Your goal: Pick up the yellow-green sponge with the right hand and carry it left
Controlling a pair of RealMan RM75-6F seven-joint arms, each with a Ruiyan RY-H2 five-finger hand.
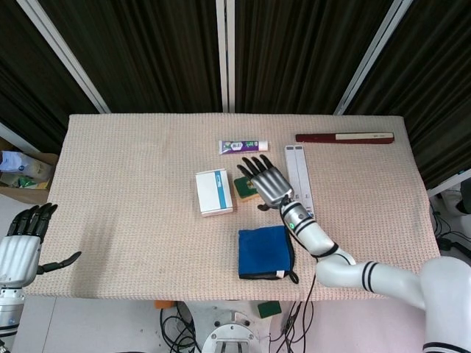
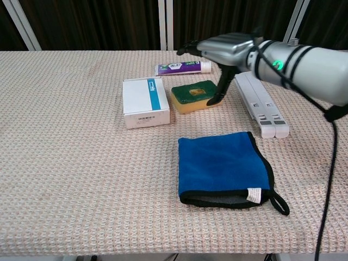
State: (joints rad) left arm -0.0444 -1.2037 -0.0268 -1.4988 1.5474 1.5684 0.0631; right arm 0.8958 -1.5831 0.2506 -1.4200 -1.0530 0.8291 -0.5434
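The yellow-green sponge lies flat on the table, green side up, just right of the white box. My right hand hovers above the sponge's right end with fingers spread; nothing is in it, and its thumb points down beside the sponge. My left hand hangs off the table's left front corner, fingers apart and empty; the chest view does not show it.
A blue cloth lies in front of the sponge. A purple toothpaste tube is behind it, a white folded stand to its right, and a dark red strip at the far right back.
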